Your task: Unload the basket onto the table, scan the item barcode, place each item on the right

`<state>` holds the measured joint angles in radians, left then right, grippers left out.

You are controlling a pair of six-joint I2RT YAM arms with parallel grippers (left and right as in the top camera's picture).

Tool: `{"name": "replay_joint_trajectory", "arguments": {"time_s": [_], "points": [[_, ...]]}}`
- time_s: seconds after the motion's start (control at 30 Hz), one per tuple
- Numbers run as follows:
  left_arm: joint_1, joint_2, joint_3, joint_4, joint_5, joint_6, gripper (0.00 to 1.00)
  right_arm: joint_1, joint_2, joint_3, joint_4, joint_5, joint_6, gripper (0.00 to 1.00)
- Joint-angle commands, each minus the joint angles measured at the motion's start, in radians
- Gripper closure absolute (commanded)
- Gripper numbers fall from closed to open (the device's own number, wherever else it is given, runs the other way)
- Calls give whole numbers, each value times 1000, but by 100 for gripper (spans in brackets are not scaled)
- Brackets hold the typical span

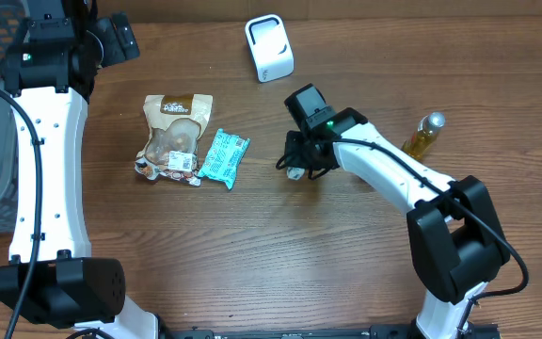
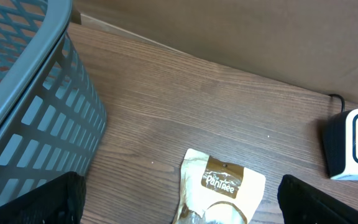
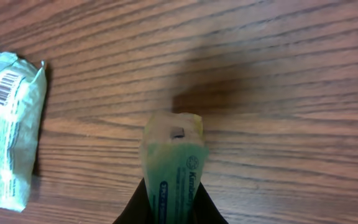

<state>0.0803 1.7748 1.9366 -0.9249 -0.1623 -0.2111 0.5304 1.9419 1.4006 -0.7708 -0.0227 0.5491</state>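
Green packet (image 3: pixel 173 168) tight between right jaws

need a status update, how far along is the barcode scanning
Done: right gripper shut on a small green packet. In hand: that packet, held short of the white box-shaped scanner. Left: show its barcode there; brown snack pouch, teal wrapper, yellow bottle untouched.

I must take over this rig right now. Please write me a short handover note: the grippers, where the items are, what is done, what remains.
Left gripper: open, empty, near the basket.
Right gripper: shut on the small green packet, mid-table.
Scanner: at the far edge, apart from the packet.
Done: packet grasped.
Remaining: carry it to the scanner and show its barcode.
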Motion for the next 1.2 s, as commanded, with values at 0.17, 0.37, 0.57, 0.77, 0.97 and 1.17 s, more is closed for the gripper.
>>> {"name": "replay_joint_trajectory", "arguments": {"time_s": [0.17, 0.37, 0.57, 0.77, 0.97, 1.17], "points": [[4, 3, 8, 0, -13, -13, 1, 2, -31, 11, 2, 7, -7, 93], [4, 3, 8, 0, -13, -13, 0, 1, -31, 11, 2, 14, -7, 92], [4, 3, 8, 0, -13, -14, 0, 1, -31, 11, -47, 145, -8, 88], [4, 3, 8, 0, -13, -14, 1, 6, -31, 10, -89, 195, -89, 88], [4, 3, 8, 0, -13, -14, 0, 32, -15, 10, -90, 199, -110, 88], [4, 3, 8, 0, -13, -14, 1, 67, 8, 10, -87, 243, -113, 84]]}}
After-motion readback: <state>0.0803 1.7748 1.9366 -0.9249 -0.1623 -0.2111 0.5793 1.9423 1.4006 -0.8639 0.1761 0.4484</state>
